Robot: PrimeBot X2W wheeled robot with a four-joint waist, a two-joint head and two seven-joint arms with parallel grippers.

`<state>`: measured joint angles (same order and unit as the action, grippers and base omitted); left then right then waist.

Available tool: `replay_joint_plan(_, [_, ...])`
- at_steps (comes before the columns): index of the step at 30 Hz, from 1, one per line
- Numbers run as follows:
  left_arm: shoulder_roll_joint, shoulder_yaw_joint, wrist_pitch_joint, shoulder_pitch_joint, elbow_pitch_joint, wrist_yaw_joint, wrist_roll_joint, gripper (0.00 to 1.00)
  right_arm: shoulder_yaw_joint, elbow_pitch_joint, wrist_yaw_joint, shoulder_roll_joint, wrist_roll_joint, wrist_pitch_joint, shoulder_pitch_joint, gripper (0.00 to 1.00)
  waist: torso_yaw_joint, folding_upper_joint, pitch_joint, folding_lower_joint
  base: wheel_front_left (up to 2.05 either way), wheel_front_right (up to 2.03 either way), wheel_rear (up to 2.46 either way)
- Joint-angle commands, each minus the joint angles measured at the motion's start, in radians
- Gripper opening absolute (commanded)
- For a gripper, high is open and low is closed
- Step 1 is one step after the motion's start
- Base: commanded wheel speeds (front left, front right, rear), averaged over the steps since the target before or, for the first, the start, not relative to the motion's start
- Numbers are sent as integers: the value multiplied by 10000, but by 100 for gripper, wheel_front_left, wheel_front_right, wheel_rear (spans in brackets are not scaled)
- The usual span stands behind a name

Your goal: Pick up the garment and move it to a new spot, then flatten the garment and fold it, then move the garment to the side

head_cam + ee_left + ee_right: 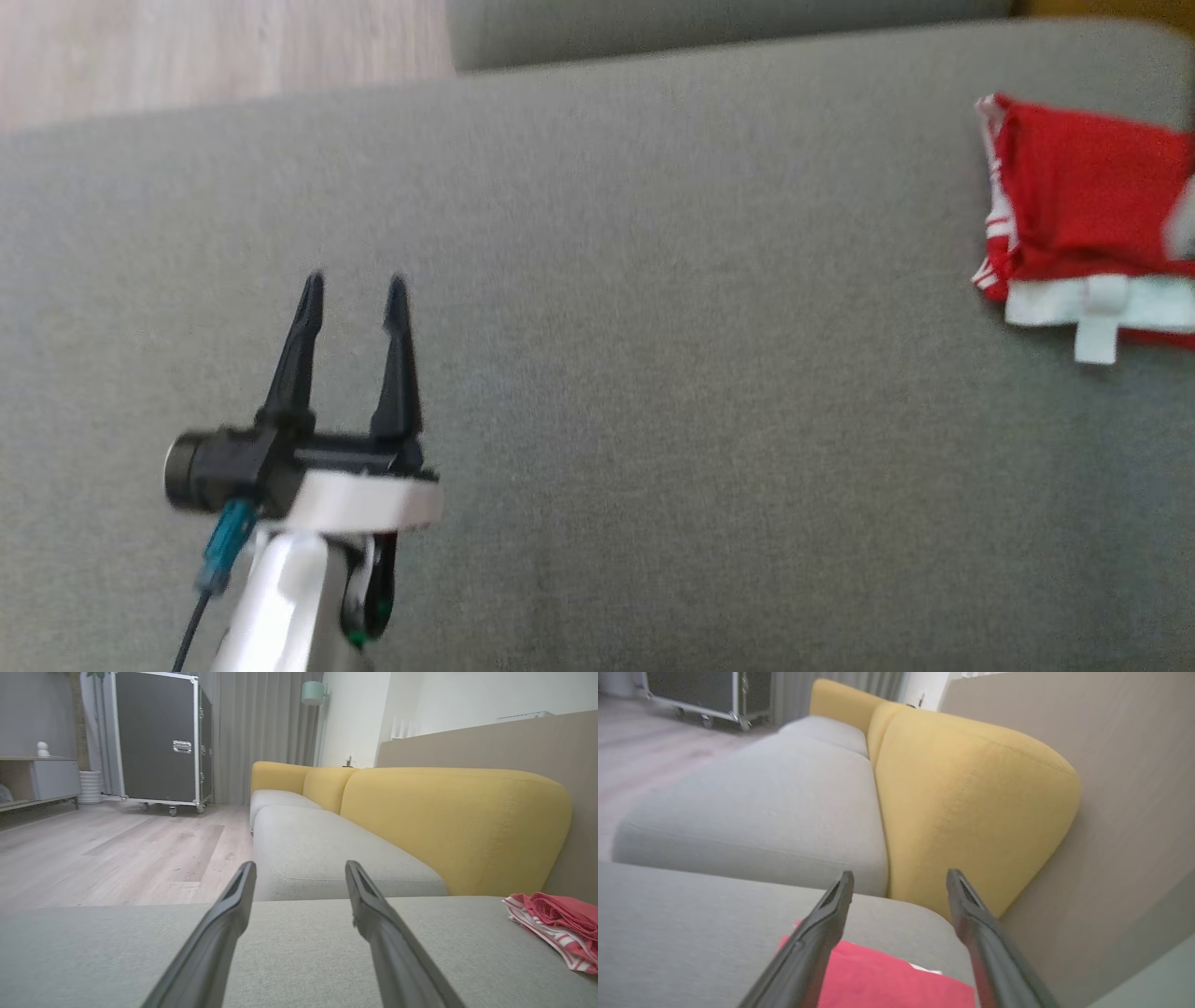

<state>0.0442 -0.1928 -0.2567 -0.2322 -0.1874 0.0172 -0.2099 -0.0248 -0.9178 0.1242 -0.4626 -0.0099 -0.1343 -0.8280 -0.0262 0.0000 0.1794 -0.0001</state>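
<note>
Grey sofa cushion (653,420) bears the folded red garment (1083,196); left claw (355,289) and right claw (900,879) both gape wide.

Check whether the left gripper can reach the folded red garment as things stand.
Probably, but it's a long reach. The left gripper hangs open over bare grey cushion, with nothing between it and the red garment at the cushion's far right. The right gripper, open just over it, looks better placed.

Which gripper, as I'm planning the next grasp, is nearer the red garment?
Right. The right gripper hovers just over the garment; the left gripper is far across the cushion.
</note>
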Motion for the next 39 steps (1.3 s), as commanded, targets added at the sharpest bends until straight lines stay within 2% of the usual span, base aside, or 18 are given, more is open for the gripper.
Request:
replay_joint_plan(1, [60,497,-51,113,371,-56,109,100,-25,712,65,327,80,-236,241,100,52,0,-837,1,0,0,0])
replay_joint_plan(9, [60,1017,-51,997,605,-168,121,100,561,3535,65,2503,883,-776,1740,100,390,0,-1916,1,0,0,0])
replay_joint_plan(16, [60,1138,-51,1342,483,-187,205,100,1230,5649,65,3911,1417,-1077,3937,100,733,0,-2157,1,0,0,0])
replay_joint_plan(24, [60,1184,-51,1772,524,-228,271,100,687,6820,65,4118,2280,-1267,6543,100,834,0,-2241,1,0,0,0])
replay_joint_plan(29, [60,1170,-51,2007,665,-261,223,100,532,7506,65,4121,2130,-1271,7474,100,849,0,-2215,1,0,0,0])
replay_joint_plan(39, [60,1203,-51,2197,659,-181,-6,100,309,8003,65,4122,2252,-1273,8007,100,830,0,-2093,1,0,0,0])
